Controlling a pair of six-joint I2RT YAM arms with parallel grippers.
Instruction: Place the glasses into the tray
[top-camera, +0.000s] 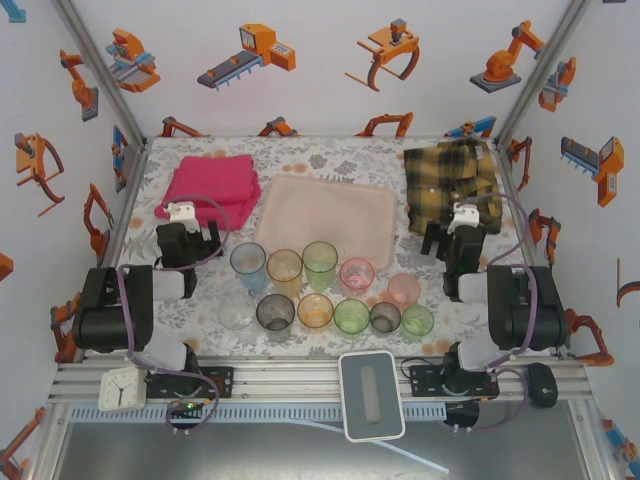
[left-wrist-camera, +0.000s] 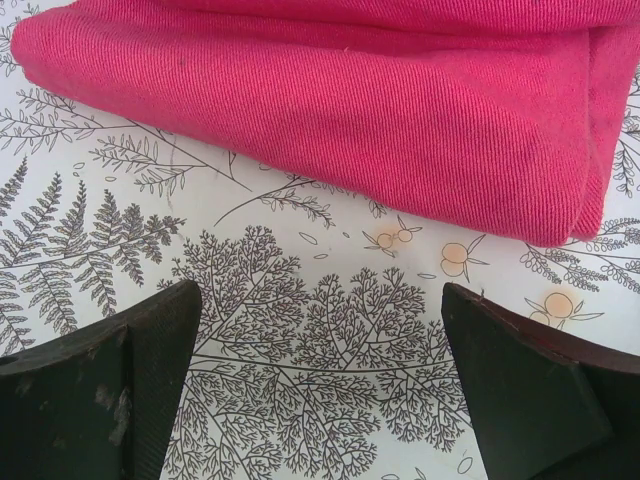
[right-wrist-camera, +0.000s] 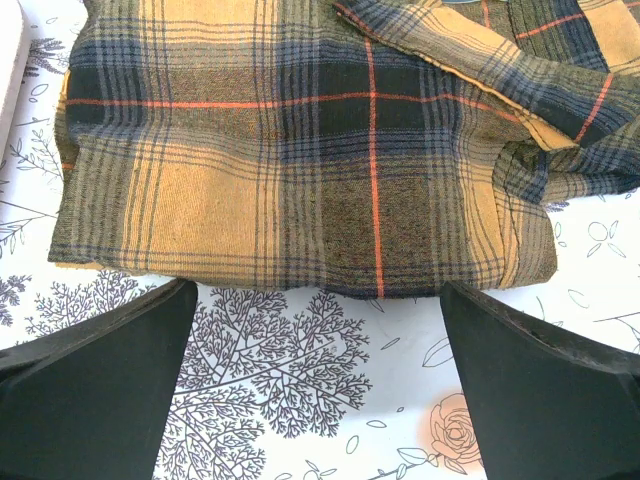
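- Tray (top-camera: 325, 215): flat, pale pink, rounded corners.
- Glasses (top-camera: 320, 265): translucent tinted tumblers, clustered just before it.
- My left claw (left-wrist-camera: 320, 330): wide open, empty, facing ribbed magenta towel (left-wrist-camera: 330, 110).
- My right claw (right-wrist-camera: 320, 340): wide open, empty, facing plaid shirt (right-wrist-camera: 300, 150).

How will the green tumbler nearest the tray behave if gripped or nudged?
The green tumbler looks like thin translucent plastic: probably light, may flex if squeezed. Upright, it could tip if pushed near the rim. The orange tumbler stands close beside; a nudge likely bumps it.
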